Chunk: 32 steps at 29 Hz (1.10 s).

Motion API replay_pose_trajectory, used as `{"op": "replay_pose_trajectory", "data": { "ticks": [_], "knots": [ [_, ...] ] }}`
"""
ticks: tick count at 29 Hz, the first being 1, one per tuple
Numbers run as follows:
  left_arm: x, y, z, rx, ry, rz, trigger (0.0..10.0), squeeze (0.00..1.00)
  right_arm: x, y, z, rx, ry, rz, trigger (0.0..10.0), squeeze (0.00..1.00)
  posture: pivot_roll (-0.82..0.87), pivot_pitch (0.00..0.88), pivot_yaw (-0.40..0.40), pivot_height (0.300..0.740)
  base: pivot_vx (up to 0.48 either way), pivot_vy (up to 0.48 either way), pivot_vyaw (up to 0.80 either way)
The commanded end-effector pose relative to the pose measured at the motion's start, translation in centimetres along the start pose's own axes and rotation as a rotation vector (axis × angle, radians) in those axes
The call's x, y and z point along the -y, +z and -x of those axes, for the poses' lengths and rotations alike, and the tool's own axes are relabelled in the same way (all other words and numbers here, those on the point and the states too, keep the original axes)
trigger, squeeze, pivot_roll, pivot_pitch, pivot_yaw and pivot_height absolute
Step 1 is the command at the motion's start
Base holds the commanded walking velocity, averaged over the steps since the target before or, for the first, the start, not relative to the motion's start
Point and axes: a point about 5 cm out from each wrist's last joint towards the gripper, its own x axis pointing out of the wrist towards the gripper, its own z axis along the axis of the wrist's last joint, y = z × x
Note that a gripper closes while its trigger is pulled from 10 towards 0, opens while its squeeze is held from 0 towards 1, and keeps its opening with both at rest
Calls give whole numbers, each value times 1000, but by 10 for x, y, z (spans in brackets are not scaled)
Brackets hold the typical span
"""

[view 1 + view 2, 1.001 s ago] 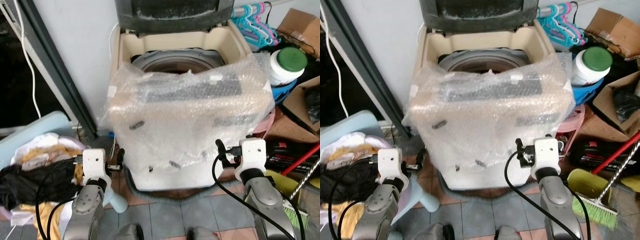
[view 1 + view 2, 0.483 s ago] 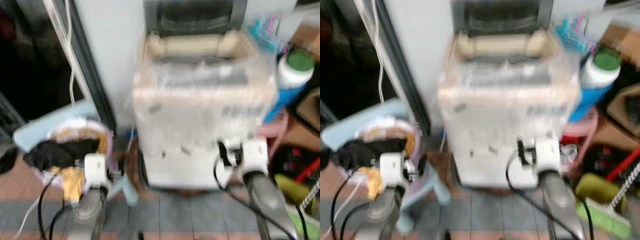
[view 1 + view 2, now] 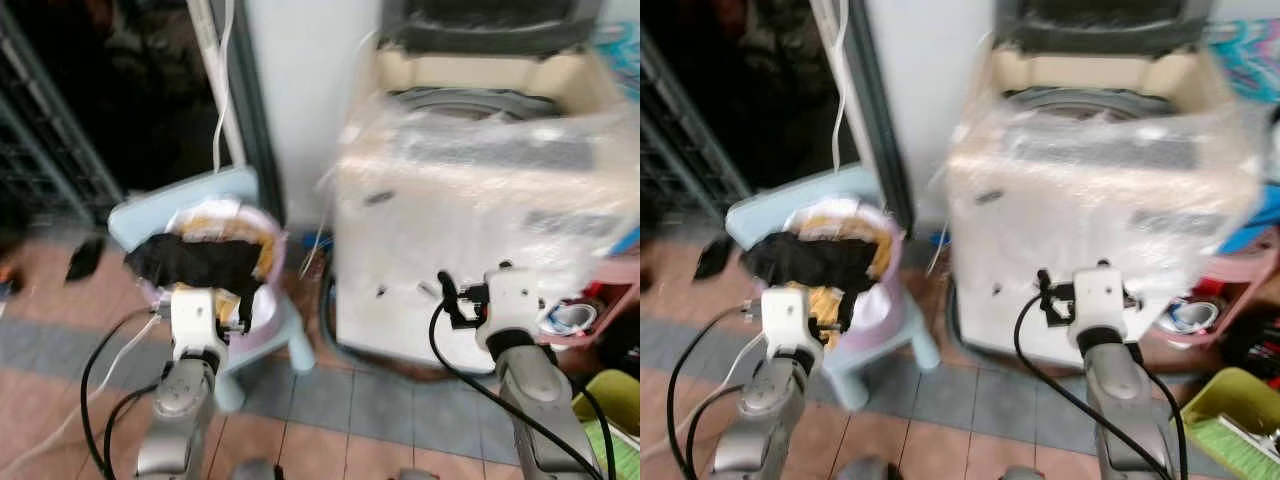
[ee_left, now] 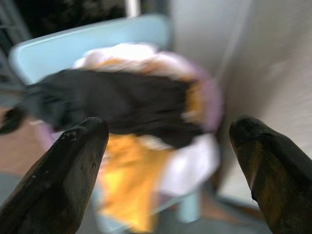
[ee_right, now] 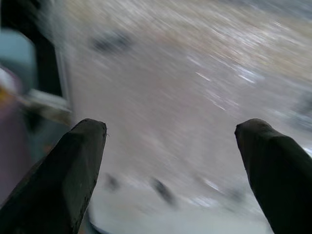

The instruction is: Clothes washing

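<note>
Laundry: we see a heap of soft clothes, a black garment (image 3: 205, 262) lying over yellow cloth (image 4: 122, 195), piled in a round pale lilac plastic basket (image 3: 262, 312) that sits on a light blue plastic chair (image 3: 165, 200).
Handling: we judge the pile light, limp and loose; it will drape and trail, and pieces may snag on the basket's rim.
Hold: we would pinch a bunched fold of the black garment at the top of the heap, not a flat edge.
Left gripper (image 4: 168, 131): fingers spread wide and empty, aimed at the heap, just short of it.
Right gripper (image 5: 170, 141): fingers spread wide, empty, facing the washer's front.
Washer: cream top-loading washing machine (image 3: 480, 75), front wrapped in clear bubble wrap (image 3: 470, 220), lid raised and drum open, just beside the chair on our right.
Floor: terracotta and grey tiles (image 3: 60, 340); cables trail from both arms.
Room: tight, with a white wall behind, a dark doorway (image 3: 120, 90) beyond the chair, and a pink stand (image 3: 600, 300) past the washer.
</note>
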Motion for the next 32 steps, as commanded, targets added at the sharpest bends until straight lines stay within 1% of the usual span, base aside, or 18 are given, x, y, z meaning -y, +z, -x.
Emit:
{"op": "replay_pose_trajectory", "data": {
  "ticks": [1, 5, 6, 9, 15, 22, 24, 27, 32],
  "knots": [
    [3, 1, -1, 7, -4, 3, 10000, 0, 7, -4, 3, -18, -13, 10, 10000, 0, -78, 0, 68, 740, 0, 405, 0],
    [3, 3, 0, 21, -4, -9, 10000, 0, 7, -4, 3, -17, -12, 10, 10000, 0, -77, 0, 68, 740, 0, 140, 0],
    [3, 4, -1, 38, -14, -3, 10000, 0, 7, -4, 3, -15, -9, 17, 10000, 0, -77, 0, 68, 740, 0, 0, 0],
    [2, 5, 0, 46, -25, 4, 10000, 0, 6, -2, 2, -6, -1, 23, 10000, 0, -78, 0, 69, 740, 0, 0, 0],
    [1, 6, 0, 53, -22, 10, 10000, 0, 4, -1, 2, 1, 10, 32, 10000, 0, -78, 0, 69, 740, 0, 0, 800],
    [0, 6, -1, 58, -24, 14, 10000, 0, 4, -1, 2, 4, 15, 30, 10000, 0, -80, 0, 69, 740, 308, 0, 800],
    [1, 5, -1, 53, -21, 28, 10000, 0, 4, -2, 1, 1, 19, 32, 10000, 0, -80, 0, 68, 740, 274, 394, 800],
    [1, 5, -1, 53, -22, 26, 10000, 0, 4, -2, 0, -1, 22, 34, 10000, 0, -80, 0, 66, 740, 271, 396, 771],
    [2, 6, -1, 56, -27, 22, 10000, 0, 3, -3, 0, -9, 29, 36, 10000, 0, -79, 0, 66, 740, 266, 400, 0]
  ]
}}
